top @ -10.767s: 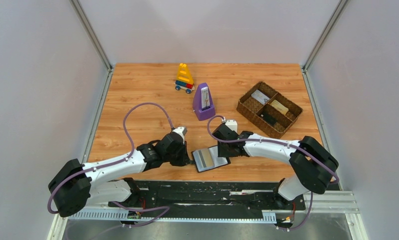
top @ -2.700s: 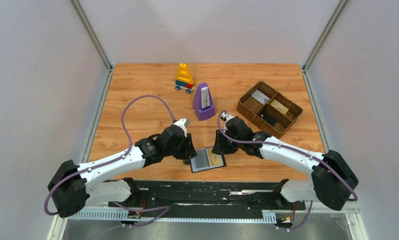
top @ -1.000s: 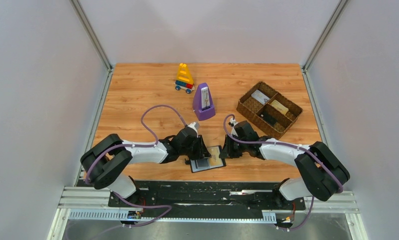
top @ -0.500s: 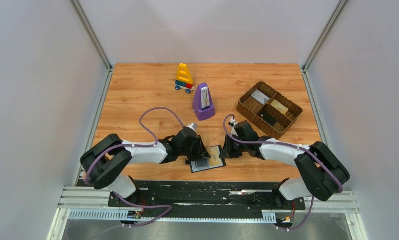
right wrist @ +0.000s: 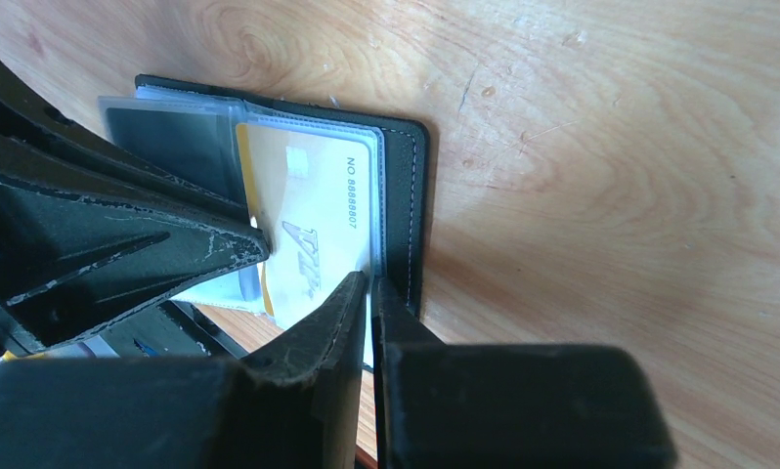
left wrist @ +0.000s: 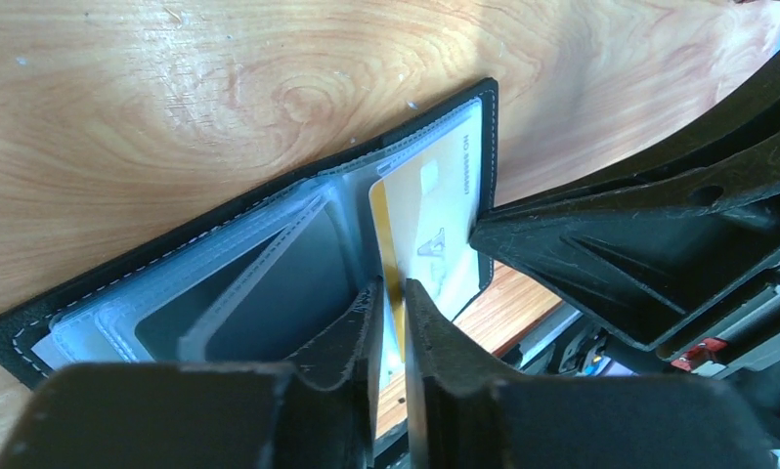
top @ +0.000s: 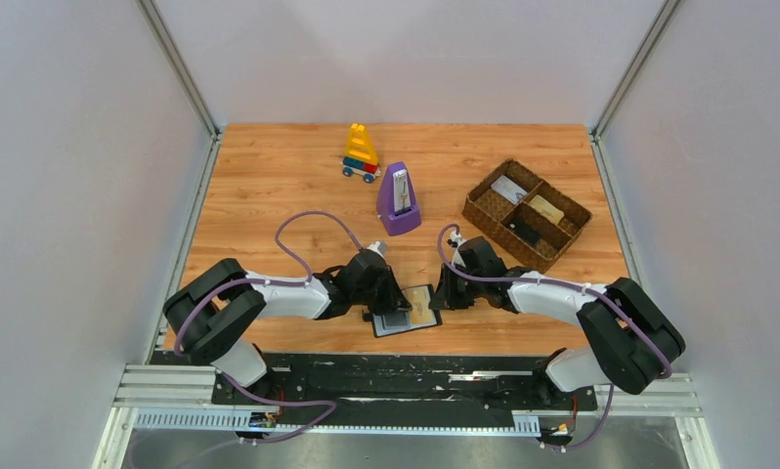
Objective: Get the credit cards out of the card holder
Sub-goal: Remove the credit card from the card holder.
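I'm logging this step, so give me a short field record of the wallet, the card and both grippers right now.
card holder: open flat, near table edge, between both grippers
yellow card: in clear sleeve, right half
left gripper: closing on the yellow card's inner edge
right gripper: closed at the yellow card's outer edge
left half: dark panel; whether it is a card, cannot tell
cards fully out: none visible
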`<action>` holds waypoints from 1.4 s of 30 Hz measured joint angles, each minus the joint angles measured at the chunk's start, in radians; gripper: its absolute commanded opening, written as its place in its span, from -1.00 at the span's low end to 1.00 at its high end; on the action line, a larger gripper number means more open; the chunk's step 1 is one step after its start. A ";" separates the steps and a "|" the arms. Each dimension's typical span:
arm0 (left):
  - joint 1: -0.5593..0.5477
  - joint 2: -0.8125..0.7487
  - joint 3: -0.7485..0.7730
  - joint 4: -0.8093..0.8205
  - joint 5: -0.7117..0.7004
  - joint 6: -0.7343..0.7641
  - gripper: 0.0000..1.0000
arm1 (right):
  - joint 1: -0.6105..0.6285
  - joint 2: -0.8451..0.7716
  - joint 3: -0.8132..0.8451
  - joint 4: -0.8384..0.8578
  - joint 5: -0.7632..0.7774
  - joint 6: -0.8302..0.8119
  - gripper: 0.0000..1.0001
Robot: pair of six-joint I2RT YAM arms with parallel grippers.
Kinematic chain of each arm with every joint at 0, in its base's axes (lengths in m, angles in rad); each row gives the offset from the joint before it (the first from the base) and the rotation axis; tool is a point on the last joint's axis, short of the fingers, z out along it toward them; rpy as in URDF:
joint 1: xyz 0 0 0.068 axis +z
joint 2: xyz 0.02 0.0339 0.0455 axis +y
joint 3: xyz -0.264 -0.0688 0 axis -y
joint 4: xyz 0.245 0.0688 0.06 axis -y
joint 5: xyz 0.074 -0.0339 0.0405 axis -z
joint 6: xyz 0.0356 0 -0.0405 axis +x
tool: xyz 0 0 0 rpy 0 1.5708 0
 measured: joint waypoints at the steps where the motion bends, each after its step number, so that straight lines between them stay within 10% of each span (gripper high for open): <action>1: 0.000 0.001 0.000 0.001 0.000 -0.002 -0.71 | 0.000 0.000 0.000 0.000 0.000 0.000 -0.83; 10: 0.000 -0.050 -0.027 -0.013 -0.029 -0.020 -1.00 | -0.002 -0.002 -0.003 0.004 0.003 0.003 -0.85; 32: 0.019 -0.330 -0.142 -0.121 -0.138 -0.040 -1.00 | -0.015 -0.002 -0.001 -0.002 0.000 0.003 -0.84; 42: 0.032 -0.463 -0.142 -0.244 -0.191 -0.020 -1.00 | -0.022 -0.063 0.052 -0.117 0.007 -0.025 -0.44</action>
